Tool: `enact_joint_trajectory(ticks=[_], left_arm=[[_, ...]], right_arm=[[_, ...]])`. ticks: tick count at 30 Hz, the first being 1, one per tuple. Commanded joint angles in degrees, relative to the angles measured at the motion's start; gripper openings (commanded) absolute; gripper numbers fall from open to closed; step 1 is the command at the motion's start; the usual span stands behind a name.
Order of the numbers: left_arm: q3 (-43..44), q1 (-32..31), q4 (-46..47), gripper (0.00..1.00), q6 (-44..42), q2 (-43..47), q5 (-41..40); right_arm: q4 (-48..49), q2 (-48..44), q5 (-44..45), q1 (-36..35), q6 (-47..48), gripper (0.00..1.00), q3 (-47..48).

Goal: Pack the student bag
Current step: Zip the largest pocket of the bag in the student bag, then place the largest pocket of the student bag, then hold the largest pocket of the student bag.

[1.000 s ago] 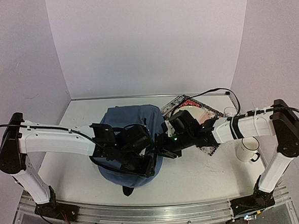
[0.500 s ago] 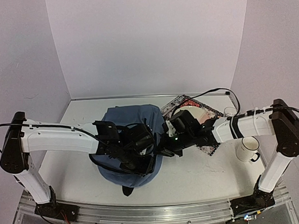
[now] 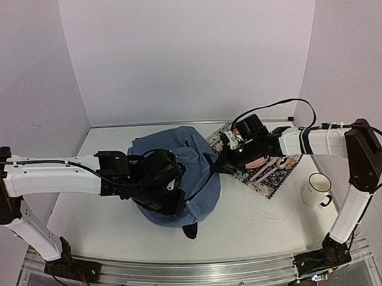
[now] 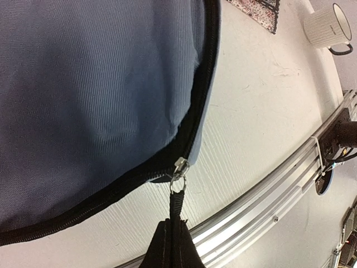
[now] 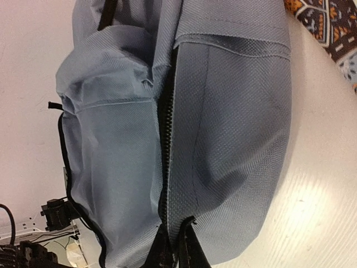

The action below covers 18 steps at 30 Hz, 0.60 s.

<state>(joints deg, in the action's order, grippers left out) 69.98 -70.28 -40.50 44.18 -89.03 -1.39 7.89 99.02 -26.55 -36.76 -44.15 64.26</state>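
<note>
The student bag (image 3: pixel 179 163) is a grey-blue backpack lying in the middle of the table. My left gripper (image 3: pixel 172 199) is at its near side, shut on the black zipper pull strap (image 4: pixel 176 204). The strap hangs from the metal slider (image 4: pixel 180 167) on the bag's black zipper line. In the left wrist view the gripper (image 4: pixel 170 226) holds the strap taut above the table. My right gripper (image 3: pixel 219 159) is at the bag's right edge. In the right wrist view it (image 5: pixel 177 237) is shut on the bag fabric (image 5: pixel 223 123) beside a zipper (image 5: pixel 165 128).
A patterned red-and-black mat (image 3: pixel 270 167) with cutlery lies right of the bag, under the right arm. A white mug (image 3: pixel 317 188) stands near the right edge and also shows in the left wrist view (image 4: pixel 329 25). An aluminium rail (image 4: pixel 268 190) runs along the table's near edge.
The right gripper has moved back and to the right, to the bag's right edge. The left arm has shifted left with the zipper pull. The bag has been pulled wider and shifted.
</note>
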Motion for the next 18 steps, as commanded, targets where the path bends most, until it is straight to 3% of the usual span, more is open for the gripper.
enact_joint_trajectory(ticks=[1, 4, 9, 12, 18], left_arm=[[0.0, -1.1, -9.0, 0.0, -2.2, 2.3, 2.8], [6.1, -1.1, -8.2, 0.0, -3.8, -1.7, 0.5], [17.0, -1.0, -5.6, 0.0, -8.1, -8.3, -1.4], [21.8, -1.1, -3.9, 0.0, -11.4, -11.0, -1.0], [29.7, -1.0, -2.0, 0.0, -16.0, -16.2, 3.6]], right_arm=[[0.4, 5.1, 6.5, 6.7, 4.8, 0.0, 9.5], [-0.1, 6.2, 3.8, 5.9, 3.0, 0.07, 10.9], [1.5, -0.5, 4.8, 3.5, -2.2, 0.43, 3.1], [2.1, -6.2, 6.6, 0.5, -6.0, 0.57, -2.3], [6.1, -13.7, 10.5, -5.6, -16.2, 0.65, -11.7]])
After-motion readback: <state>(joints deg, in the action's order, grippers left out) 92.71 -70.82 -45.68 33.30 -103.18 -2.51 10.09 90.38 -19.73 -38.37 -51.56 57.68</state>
